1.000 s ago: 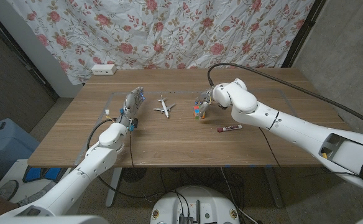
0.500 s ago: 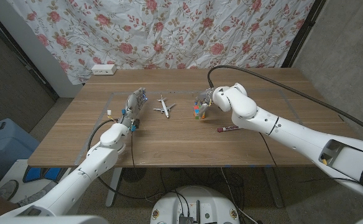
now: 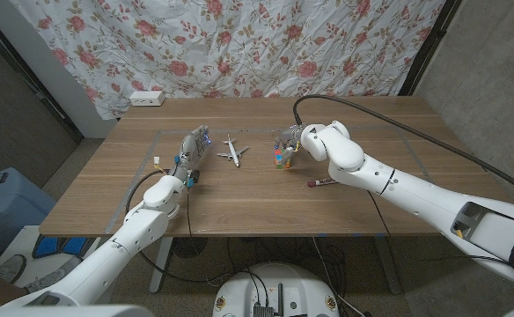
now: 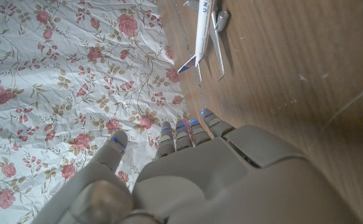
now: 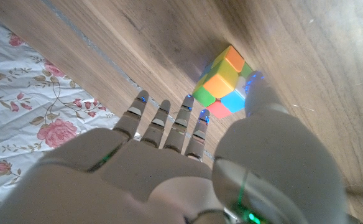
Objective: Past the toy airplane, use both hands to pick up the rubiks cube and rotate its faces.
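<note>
In the head view the right hand (image 3: 290, 141) crowds the rubiks cube (image 3: 280, 158), so whether any finger touches it cannot be told from there. The right wrist view is plainer: the cube (image 5: 224, 84) sits on the wooden table (image 5: 306, 56) just ahead of the hand (image 5: 169, 162), thumb tip at its edge, the other fingers (image 5: 163, 121) straight and apart beside it; nothing is gripped. A red marker (image 3: 325, 182) lies near that forearm. The left hand (image 3: 191, 146) is released, fingers extended; beyond its fingertips lies the toy airplane (image 4: 204, 34), nose cut off. The cube stands past the airplane (image 3: 231, 151) from the left hand.
</note>
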